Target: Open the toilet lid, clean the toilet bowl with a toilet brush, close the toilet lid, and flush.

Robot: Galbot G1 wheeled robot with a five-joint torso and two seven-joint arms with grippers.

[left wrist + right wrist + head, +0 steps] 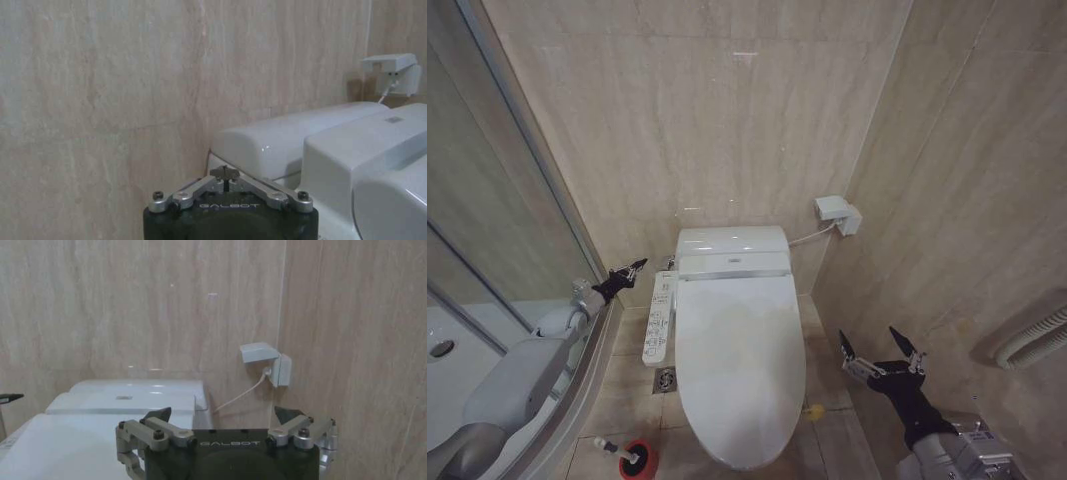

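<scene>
We look down from the robot's head into a small tiled bathroom. The toilet lid lies flat and shut over the toilet bowl, filling the centre of the scene, with the tank at 12 o'clock against the back wall. A narrow button panel runs along the lid's edge at 9 o'clock.

Our left pincer hangs in the air at about 10 o'clock from the lid, near the tank's corner and beside the glass shower wall. In the left wrist view its fingers are drawn together and hold nothing. Our right pincer hovers at 3 o'clock from the lid, close to the side wall, with its two fingers spread wide and nothing between them.

The toilet brush stands in its red cup on the floor at about 7 o'clock from the bowl, apart from both pincers. A small yellow-green object lies just beside the lid's edge at 4 o'clock; it may be a pull strap, though we cannot tell whether it is tied on.

We judge the task to be at its last step: the toilet is not yet flushed. The next move calls for the left pincer to reach the small metal lever at the tank's left side.
</scene>
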